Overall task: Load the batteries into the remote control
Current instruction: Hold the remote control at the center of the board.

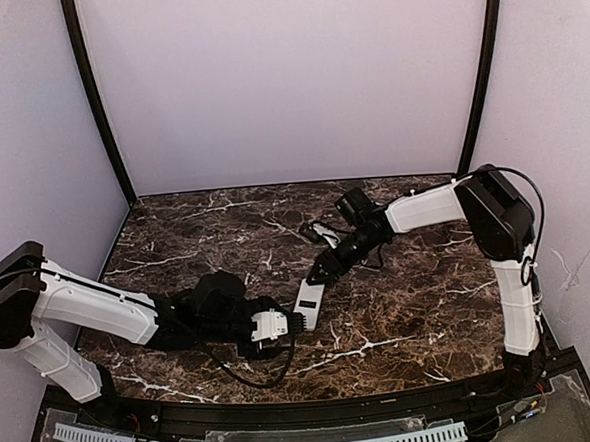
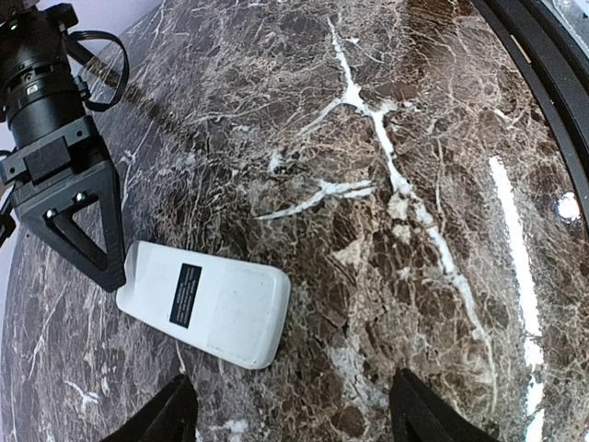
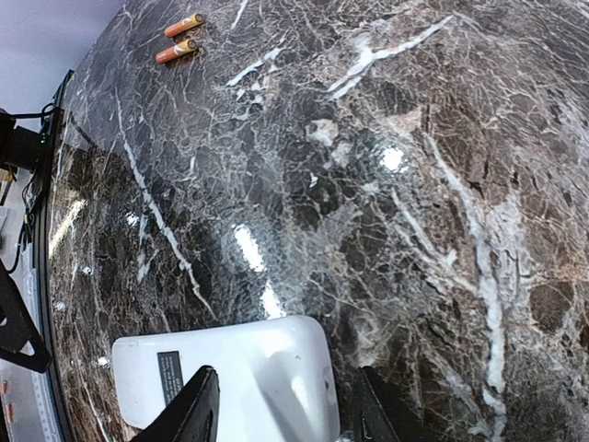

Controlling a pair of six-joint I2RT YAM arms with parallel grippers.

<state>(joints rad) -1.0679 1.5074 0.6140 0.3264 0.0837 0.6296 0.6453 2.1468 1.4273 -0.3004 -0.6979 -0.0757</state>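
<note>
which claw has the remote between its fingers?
The right claw: one end of the remote control shows between its fingers. The left claw frames only table; the remote lies ahead.

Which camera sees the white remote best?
The left wrist view: the whole remote control lies flat there, with its dark patch showing. The top view shows it small and far away. The right wrist view shows only part, cut off at the bottom edge.

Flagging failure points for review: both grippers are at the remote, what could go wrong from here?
The right gripper straddles just one end of the remote control, flat on the glossy marble table: it may slide or pivot when pinched. The two batteries lie loose, far from it, and could roll.
</note>
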